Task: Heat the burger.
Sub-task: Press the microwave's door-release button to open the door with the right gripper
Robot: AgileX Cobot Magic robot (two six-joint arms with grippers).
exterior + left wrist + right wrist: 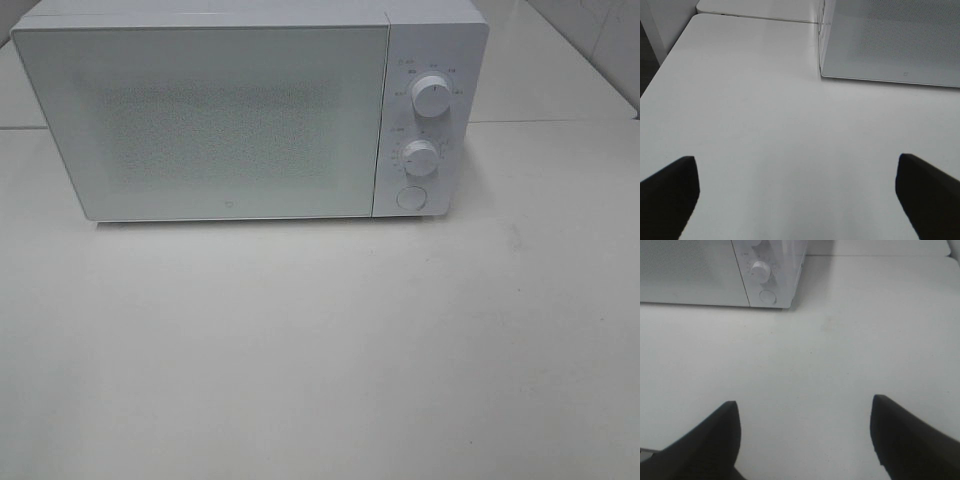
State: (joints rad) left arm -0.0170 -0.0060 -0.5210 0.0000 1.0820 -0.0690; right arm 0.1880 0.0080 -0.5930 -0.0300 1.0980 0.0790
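Observation:
The burger is out of view in all three frames. A white microwave (250,110) stands at the back of the white table (320,340) with its door shut; two dials (432,96) and a round button (411,197) sit on its right panel. No arm shows in the exterior high view. My left gripper (797,187) hovers open over bare table, with the microwave's door corner (890,45) ahead of it. My right gripper (802,432) is open too, nothing between its dark fingers (715,440), facing the microwave's control panel (765,280).
A seam (560,122) runs across the table behind the microwave's front. In the left wrist view the table edge (665,65) drops off to a darker floor.

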